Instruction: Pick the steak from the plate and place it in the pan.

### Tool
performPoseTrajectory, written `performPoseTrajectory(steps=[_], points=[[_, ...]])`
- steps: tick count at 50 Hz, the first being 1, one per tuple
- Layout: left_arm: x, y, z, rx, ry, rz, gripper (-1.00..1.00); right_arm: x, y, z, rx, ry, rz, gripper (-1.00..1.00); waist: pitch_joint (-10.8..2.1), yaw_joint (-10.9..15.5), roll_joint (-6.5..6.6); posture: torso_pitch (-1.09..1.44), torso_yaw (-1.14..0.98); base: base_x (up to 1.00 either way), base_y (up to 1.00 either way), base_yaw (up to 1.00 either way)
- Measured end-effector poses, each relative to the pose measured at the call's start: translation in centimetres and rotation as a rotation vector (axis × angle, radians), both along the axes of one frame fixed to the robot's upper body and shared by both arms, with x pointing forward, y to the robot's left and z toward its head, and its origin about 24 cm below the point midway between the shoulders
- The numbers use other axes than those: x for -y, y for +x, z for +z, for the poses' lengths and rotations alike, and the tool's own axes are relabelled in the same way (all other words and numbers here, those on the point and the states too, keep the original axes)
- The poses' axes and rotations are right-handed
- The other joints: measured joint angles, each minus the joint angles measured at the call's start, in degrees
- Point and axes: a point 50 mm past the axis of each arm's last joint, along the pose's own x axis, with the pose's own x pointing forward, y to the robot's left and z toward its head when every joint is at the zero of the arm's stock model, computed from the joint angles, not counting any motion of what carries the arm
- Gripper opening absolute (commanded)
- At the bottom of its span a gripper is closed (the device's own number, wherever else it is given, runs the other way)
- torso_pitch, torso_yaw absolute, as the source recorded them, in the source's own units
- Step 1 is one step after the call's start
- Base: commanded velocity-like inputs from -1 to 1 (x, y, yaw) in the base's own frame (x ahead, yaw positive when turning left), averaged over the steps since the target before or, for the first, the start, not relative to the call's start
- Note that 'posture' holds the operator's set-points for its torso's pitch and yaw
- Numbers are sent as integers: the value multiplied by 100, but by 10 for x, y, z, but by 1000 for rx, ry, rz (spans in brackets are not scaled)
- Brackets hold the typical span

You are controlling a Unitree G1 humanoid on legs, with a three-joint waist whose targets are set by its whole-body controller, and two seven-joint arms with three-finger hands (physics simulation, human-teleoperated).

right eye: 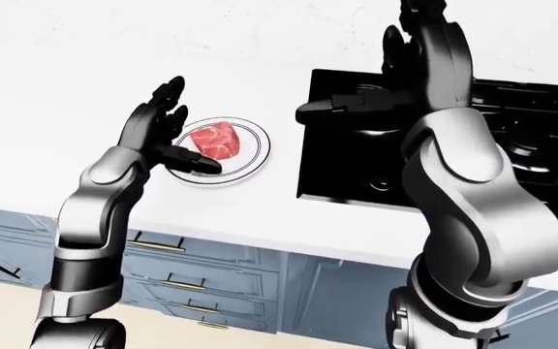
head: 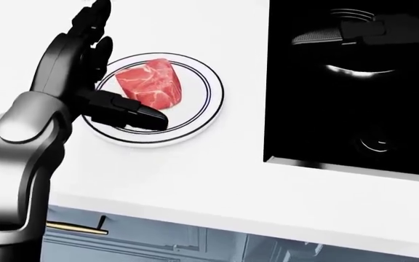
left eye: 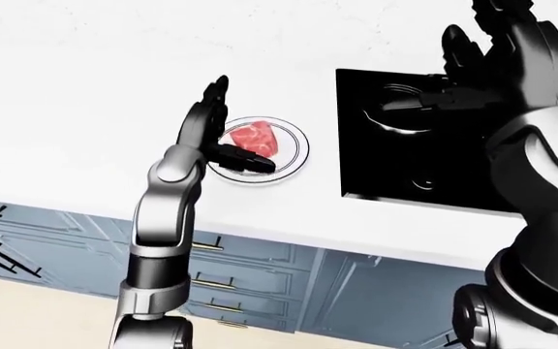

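Steak on plate, stove rightward

I see a white counter with a black stovetop set into it at the right. Below run blue-grey drawers with brass handles.

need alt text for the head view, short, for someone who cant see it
A raw red steak sits on a white plate on a white counter, with the robot's open left hand raised at the plate's left edge. A black stove with a dark pan fills the right side.
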Motion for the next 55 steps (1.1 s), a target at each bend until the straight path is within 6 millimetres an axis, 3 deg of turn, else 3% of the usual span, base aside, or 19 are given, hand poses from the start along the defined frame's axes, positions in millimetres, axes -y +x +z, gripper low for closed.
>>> performPoseTrajectory(steps=[20, 34, 55], points=[[2, 27, -16, -47, 12, 9, 100, 0, 2, -2, -4, -3, 2, 100, -19, -3, -4, 0, 0, 0, 0, 0], [-2, 27, -28, -62, 19, 16, 100, 0, 1, -1, 4, -5, 2, 100, -28, -8, 0, 0, 0, 0, 0, 0], [0, 26, -25, -54, 13, 9, 94, -1, 1, -1, 2, -7, 4, 100, -26, -9, 3, 0, 0, 0, 0, 0]])
